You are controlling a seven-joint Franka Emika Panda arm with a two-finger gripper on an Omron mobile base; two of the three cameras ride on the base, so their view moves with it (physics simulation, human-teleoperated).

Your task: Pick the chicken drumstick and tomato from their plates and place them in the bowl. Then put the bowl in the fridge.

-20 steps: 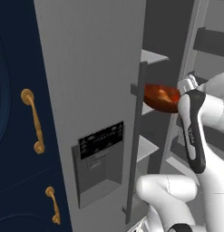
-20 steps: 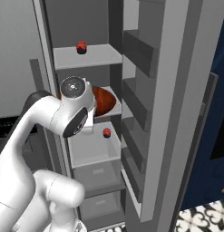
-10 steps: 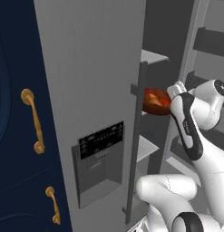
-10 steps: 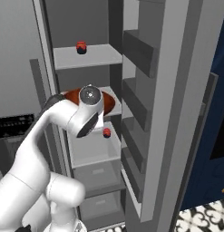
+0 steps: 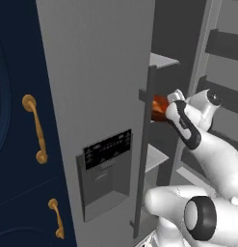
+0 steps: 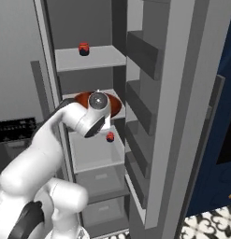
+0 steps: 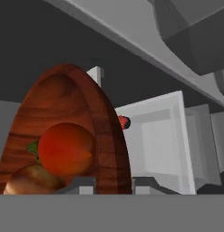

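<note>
Two foods in bowl (image 7: 63, 118), tomato (image 7: 65, 148), drumstick (image 7: 34, 181)

The bowl (image 7: 102, 136), glossy reddish-brown and wood-grained, is standing tilted in the hand view, its rim arching from 9 o'clock up to 12 and down to 5. The tomato (image 7: 66, 148), round and glossy red with a green stem at its 9 o'clock side, is lying inside. The chicken drumstick (image 7: 31, 181), golden-brown, is sitting just beside it at 7 o'clock, partly cut off. In the right base view the bowl (image 6: 116, 107) is sitting over a middle shelf of the open grey fridge (image 6: 156, 154).
</note>
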